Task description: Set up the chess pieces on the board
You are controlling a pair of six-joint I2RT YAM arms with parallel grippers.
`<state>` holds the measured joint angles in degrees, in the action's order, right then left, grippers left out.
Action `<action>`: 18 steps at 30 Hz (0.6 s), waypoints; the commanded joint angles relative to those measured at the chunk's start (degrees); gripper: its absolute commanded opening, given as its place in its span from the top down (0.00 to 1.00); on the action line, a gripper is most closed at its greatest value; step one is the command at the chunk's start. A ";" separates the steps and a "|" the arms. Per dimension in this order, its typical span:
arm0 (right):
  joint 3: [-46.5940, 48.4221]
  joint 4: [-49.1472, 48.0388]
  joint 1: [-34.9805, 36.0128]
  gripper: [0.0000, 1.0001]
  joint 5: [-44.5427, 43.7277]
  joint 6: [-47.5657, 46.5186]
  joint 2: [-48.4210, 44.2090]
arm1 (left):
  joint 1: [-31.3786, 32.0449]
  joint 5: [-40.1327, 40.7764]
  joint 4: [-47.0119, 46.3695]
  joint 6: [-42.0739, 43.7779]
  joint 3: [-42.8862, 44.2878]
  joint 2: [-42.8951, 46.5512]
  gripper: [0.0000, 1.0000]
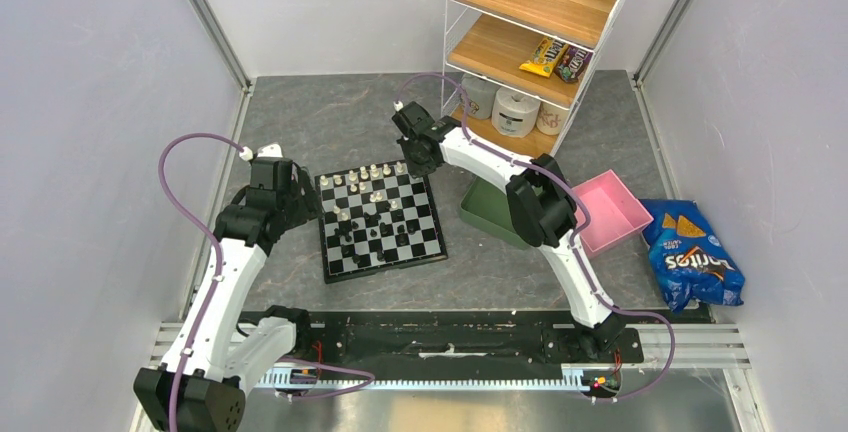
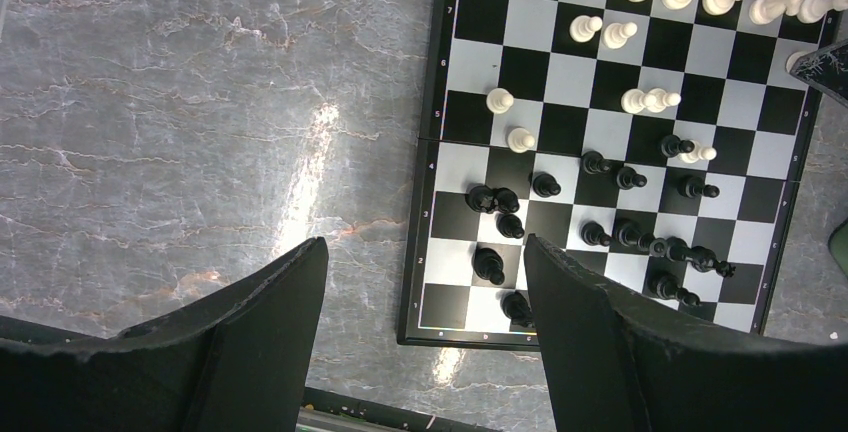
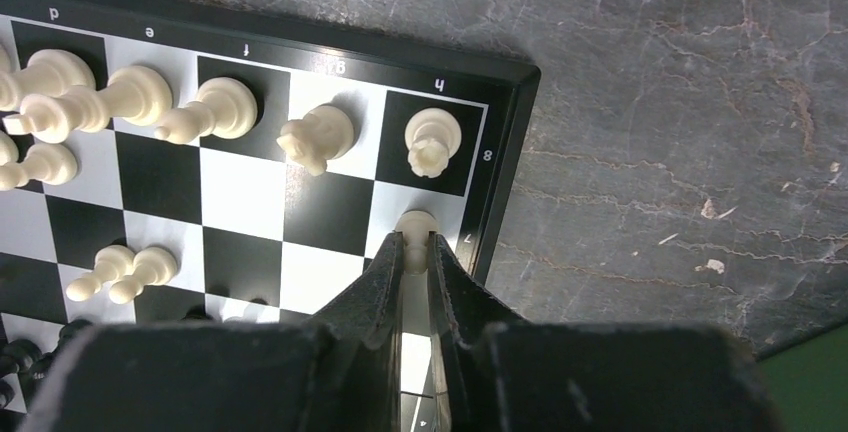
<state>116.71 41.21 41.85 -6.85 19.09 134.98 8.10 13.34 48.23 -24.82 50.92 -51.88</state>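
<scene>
The board (image 1: 385,264) lies on the grey table between my two arms. White chess pieces (image 1: 372,171) line its far row, with a few more loose near the middle, and black chess pieces (image 1: 385,232) are scattered over the near half. My right gripper (image 3: 416,242) is over the board's far right corner. It is shut and empty, close to a small white piece (image 3: 416,220) standing on the white square just below the corner rook (image 3: 432,144). My left gripper (image 2: 425,244) hangs open above the board's left edge (image 2: 412,282), with nothing between its fingers.
A green tray (image 1: 490,214) and a pink tray (image 1: 612,210) sit right of the board, partly behind the right arm. A blue chips bag (image 1: 692,257) lies further right. A wire shelf rack (image 1: 530,22) with snacks and paper rolls stands at the back.
</scene>
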 commanded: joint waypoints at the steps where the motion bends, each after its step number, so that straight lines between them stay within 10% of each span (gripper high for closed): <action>1: 2.30 -0.45 0.25 0.83 1.47 0.87 1.25 | -0.44 -0.15 -0.06 -0.77 0.06 -0.23 0.21; 18: -2.74 -0.44 1.38 0.59 3.42 0.26 -7.69 | -0.80 -0.47 -0.26 -0.75 -0.03 -0.32 0.20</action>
<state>116.18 41.19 42.06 -4.51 19.66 134.39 7.70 13.17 48.25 -24.82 50.92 -52.25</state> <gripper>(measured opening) 0.405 0.794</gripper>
